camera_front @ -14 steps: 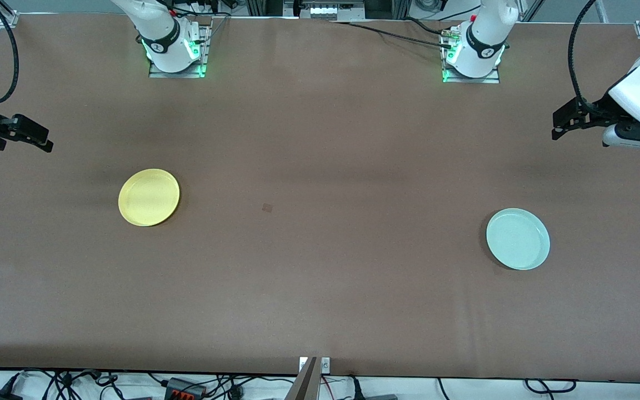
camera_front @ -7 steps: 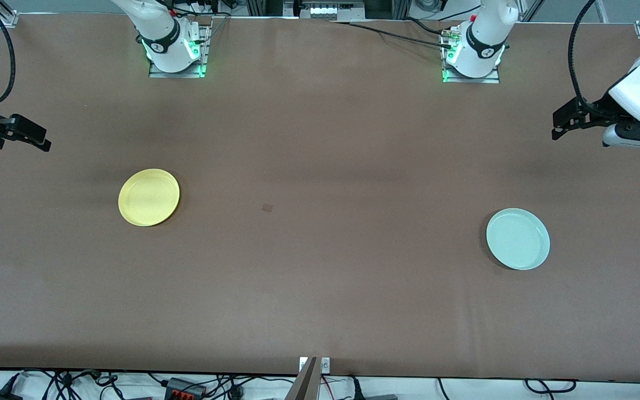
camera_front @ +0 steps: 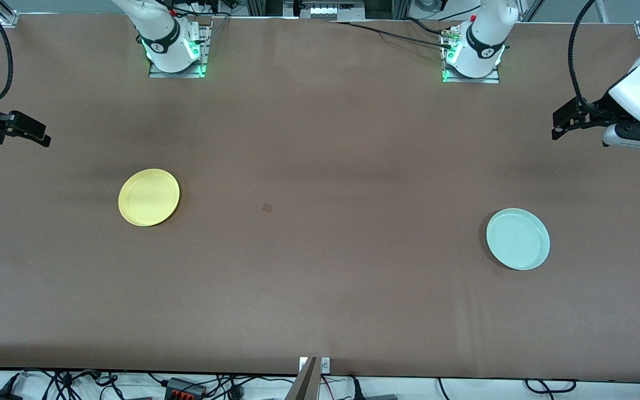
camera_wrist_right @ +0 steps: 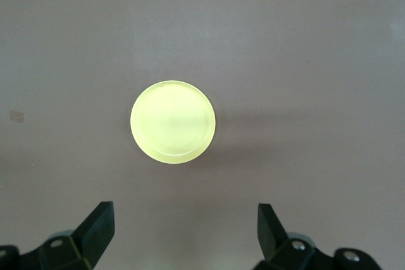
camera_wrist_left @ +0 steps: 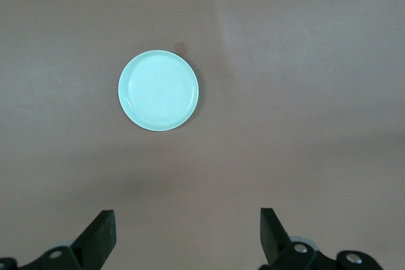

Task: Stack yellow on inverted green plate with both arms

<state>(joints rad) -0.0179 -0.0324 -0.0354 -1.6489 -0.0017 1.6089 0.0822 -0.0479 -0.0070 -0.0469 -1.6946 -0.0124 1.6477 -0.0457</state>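
Observation:
The yellow plate (camera_front: pixel 149 197) (camera_wrist_right: pixel 173 121) lies flat on the brown table toward the right arm's end. The pale green plate (camera_front: pixel 518 239) (camera_wrist_left: pixel 158 90) lies flat toward the left arm's end, with faint rings on the face turned up. My right gripper (camera_front: pixel 42 136) (camera_wrist_right: pixel 185 210) hangs open and empty over bare table at its end, well apart from the yellow plate. My left gripper (camera_front: pixel 556 126) (camera_wrist_left: pixel 186 216) hangs open and empty over bare table at its end, well apart from the green plate.
A small dark mark (camera_front: pixel 267 208) sits on the table between the two plates. The arm bases (camera_front: pixel 174 50) (camera_front: pixel 473 55) stand along the table's edge farthest from the front camera. Cables lie below the edge nearest the camera (camera_front: pixel 320 371).
My right gripper has drifted a little toward the bases' edge of the table. The left arm and both plates have not moved.

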